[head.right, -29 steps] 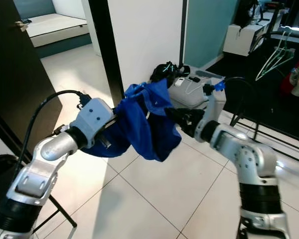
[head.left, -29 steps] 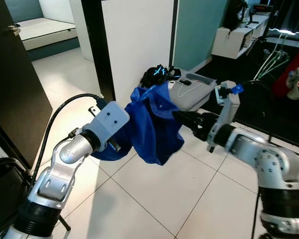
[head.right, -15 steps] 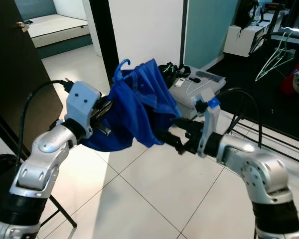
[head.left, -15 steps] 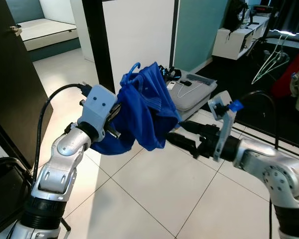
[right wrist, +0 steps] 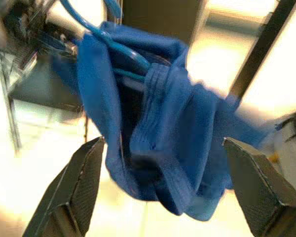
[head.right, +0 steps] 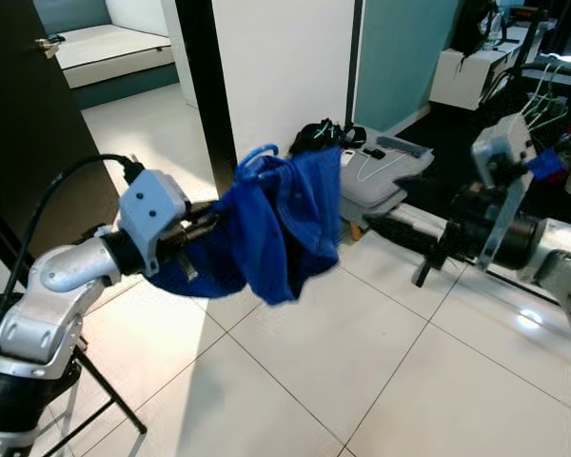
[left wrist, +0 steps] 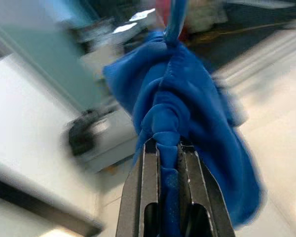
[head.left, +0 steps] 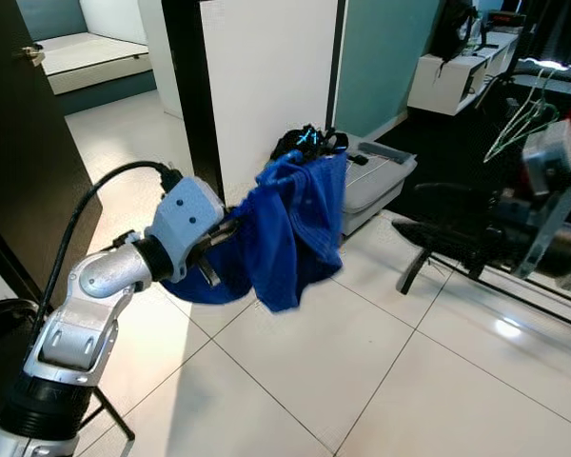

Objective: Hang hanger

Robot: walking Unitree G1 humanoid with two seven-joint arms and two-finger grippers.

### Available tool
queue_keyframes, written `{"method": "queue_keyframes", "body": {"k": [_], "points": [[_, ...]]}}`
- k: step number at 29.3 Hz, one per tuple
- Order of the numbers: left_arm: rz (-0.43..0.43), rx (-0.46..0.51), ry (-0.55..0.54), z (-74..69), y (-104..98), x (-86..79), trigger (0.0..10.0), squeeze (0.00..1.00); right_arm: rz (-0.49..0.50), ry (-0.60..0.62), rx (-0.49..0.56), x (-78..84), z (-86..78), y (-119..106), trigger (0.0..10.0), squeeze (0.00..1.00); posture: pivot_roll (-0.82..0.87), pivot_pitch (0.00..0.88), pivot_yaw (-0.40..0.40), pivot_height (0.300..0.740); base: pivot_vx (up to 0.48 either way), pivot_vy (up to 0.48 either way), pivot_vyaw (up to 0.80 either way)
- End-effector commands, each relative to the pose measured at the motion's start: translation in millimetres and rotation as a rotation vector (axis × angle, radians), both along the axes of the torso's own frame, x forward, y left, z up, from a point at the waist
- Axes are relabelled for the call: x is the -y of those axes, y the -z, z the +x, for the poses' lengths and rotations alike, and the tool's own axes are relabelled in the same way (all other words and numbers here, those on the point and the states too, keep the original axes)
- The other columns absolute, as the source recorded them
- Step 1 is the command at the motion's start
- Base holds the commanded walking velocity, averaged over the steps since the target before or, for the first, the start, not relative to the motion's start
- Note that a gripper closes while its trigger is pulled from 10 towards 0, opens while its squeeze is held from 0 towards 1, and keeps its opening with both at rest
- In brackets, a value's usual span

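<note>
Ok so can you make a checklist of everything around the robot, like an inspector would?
Surface: white tiled floor, shiny.
Job's things: blue garment bunched on a blue hanger, hook poking up.
Clutter: grey footstool and black bag by the white wall.
Grippers: left gripper shut on the blue garment; right gripper open, apart from it.
Cables: black cable looping over the left arm.
Surroundings: dark door, empty hangers on the right.

text: none legible | labels: none | brands: none | numbers: none | signs: none
</note>
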State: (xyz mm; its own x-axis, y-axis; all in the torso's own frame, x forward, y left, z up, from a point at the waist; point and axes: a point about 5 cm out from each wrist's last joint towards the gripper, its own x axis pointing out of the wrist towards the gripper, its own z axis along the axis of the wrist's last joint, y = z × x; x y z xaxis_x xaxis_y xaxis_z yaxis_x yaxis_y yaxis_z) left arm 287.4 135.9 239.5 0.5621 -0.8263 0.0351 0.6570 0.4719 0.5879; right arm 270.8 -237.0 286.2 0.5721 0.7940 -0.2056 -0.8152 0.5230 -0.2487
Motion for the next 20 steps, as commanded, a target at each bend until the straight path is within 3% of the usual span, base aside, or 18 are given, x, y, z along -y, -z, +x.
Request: {"method": "queue_keyframes", "body": {"k": [1,5,6,8,14,16,17,20], "points": [[0.028,-0.015,0.109,-9.1,-1.6,7.1,10.0,0.0,-0.054,-0.065,0.004,-8.6,-2.0,1.6,10.0,0.0,-0.01,0.0,0.003,0.74,0.0,0.0,0.0],[0.066,-0.035,0.197,-15.9,-2.5,10.3,10.0,0.0,-0.093,-0.134,-0.004,-15.6,-4.8,1.1,10.0,0.0,0.0,0.0,0.003,0.74,0.0,0.0,0.0],[0.092,-0.048,0.259,-20.2,-4.3,12.1,10.0,0.0,-0.124,-0.207,-0.02,-22.0,-8.1,1.1,10.0,0.0,0.0,0.0,0.003,0.74,0.0,0.0,0.0],[0.092,-0.048,0.259,-20.2,-4.3,12.1,10.0,0.0,-0.124,-0.207,-0.02,-22.0,-8.1,1.1,10.0,0.0,0.0,0.0,0.003,0.74,0.0,0.0,0.0],[0.132,-0.046,0.329,-22.6,-7.1,14.3,10.0,0.0,-0.177,-0.358,-0.064,-31.2,-15.4,1.3,10.0,0.0,-0.01,0.0,0.006,0.74,0.0,0.0,0.0],[0.139,-0.045,0.348,-22.8,-8.9,14.7,10.0,0.0,-0.221,-0.406,-0.079,-32.6,-16.9,2.8,10.0,0.0,-0.01,0.0,0.004,0.74,0.0,0.0,0.0],[0.147,-0.044,0.379,-24.2,-12.5,15.3,10.0,0.0,-0.293,-0.45,-0.09,-33.2,-17.3,4.9,10.0,0.0,-0.01,0.0,0.004,0.74,0.0,0.0,0.0],[0.144,-0.043,0.391,-25.7,-15.1,15.8,10.0,0.0,-0.338,-0.453,-0.098,-31.7,-16.9,6.4,10.0,0.0,-0.01,0.0,0.004,0.74,0.0,0.0,0.0]]}}
